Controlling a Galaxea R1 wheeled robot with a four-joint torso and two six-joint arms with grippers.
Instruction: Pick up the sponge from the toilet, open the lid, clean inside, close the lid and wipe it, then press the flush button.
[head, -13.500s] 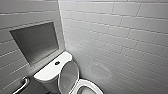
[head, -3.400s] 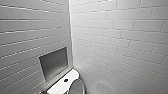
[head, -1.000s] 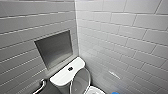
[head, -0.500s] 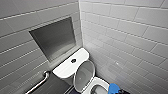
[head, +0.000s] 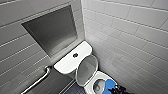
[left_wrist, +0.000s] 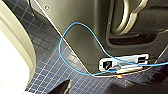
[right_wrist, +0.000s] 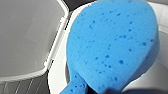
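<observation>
A metal grab bar (head: 37, 81) is shown at lower left. The white glossy ceramic toilet (head: 72, 61) is centred, its white oval lid (head: 86, 70) raised. At lower right, the bright blue soft sponge (head: 108, 86) is grasped by the right gripper (head: 117, 89) over the bowl (head: 98, 87). The left gripper (left_wrist: 65, 87) is open.

Right gripper (head: 117, 89), sponge (head: 107, 85) cut off at btm edge.
</observation>
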